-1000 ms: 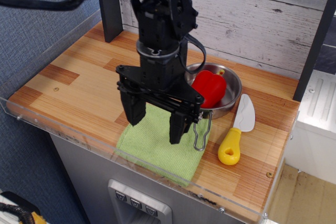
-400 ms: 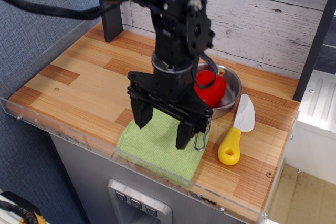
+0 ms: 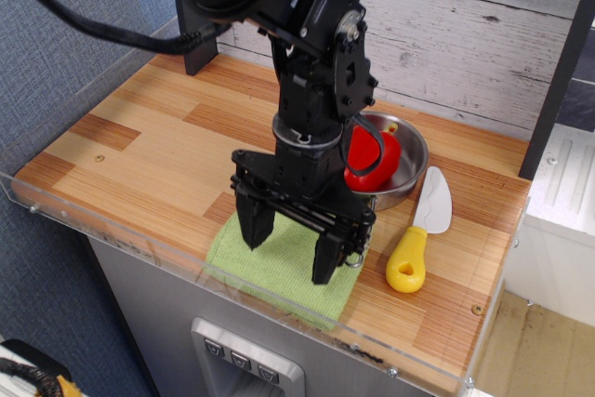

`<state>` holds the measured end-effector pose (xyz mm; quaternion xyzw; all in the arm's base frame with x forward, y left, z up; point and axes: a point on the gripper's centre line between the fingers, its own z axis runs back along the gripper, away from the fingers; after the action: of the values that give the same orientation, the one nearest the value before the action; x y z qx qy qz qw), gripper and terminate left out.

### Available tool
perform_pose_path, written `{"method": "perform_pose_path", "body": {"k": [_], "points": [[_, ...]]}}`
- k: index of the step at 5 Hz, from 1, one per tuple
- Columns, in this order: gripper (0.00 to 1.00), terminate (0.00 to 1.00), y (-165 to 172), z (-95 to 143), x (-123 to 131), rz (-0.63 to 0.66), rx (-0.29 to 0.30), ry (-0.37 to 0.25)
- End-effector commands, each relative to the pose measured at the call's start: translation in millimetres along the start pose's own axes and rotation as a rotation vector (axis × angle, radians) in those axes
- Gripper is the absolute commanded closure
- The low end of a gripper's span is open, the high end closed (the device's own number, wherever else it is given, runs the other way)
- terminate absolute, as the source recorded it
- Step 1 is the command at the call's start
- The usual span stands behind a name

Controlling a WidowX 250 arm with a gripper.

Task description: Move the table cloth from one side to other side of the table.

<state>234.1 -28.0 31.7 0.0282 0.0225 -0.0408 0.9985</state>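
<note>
The light green table cloth (image 3: 279,271) lies flat at the front edge of the wood-plank table (image 3: 139,151), right of the middle. My black gripper (image 3: 290,253) hangs straight over it, open wide. Its fingertips (image 3: 256,230) are at or just above the cloth surface, one near the cloth's left part and one near its right edge. The gripper holds nothing. The arm hides the cloth's far edge.
A steel pan (image 3: 409,169) with a red bell pepper (image 3: 372,157) stands right behind the cloth; its wire handle (image 3: 355,253) reaches to the cloth's right edge. A knife with a yellow handle (image 3: 409,262) lies to the right. A dark post (image 3: 195,34) stands back left.
The gripper has come down and shifted a little right and forward, from above the cloth to its surface. It stayed open. The cloth has not moved.
</note>
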Motion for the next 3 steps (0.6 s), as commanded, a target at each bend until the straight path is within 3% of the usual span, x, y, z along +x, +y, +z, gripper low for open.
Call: {"method": "perform_pose_path", "body": {"k": [1, 3], "points": [[0.00, 0.00, 11.2, -5.4, 8.5, 0.002, -0.013, -0.015], [0.00, 0.00, 10.0, -17.7, 9.1, -0.060, 0.064, -0.005]]}}
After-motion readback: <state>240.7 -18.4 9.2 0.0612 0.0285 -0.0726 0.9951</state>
